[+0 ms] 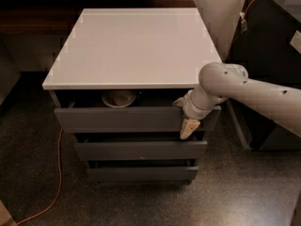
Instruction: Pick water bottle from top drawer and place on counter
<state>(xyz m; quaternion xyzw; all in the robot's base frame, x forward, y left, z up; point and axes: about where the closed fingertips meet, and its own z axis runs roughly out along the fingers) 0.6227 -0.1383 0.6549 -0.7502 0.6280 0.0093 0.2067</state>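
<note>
The robot's cream-coloured claw (pixel 186 117) is hanging just below the front edge of the large glossy white square surface (pixel 136 46), close to its front right corner. It is sitting at the right end of the front panel of the wide dark grey top drawer (pixel 122 119). It is spread wide; whether it is now closing I cannot tell. The drawer is standing only a little way out, leaving a narrow slot under the front edge, and a round white bowl (pixel 119 98) is resting in that slot slightly left of the middle. The small clear plastic water bottle is not showing anywhere; it is presumably lying deeper inside, under the surface. The step in hand, as I judge it, is drawing the drawer open. Because the claw is working so far towards the front right corner, the pull is going to be off-centre, so it should be running straight out from the front edge and slowly, or the drawer may be skewing and jamming. A gentle pace should also be stopping the bowl and the hidden bottle from sliding or rolling. The drawer needs to be coming out far enough for the front edge to be clearing a reach from above.
</note>
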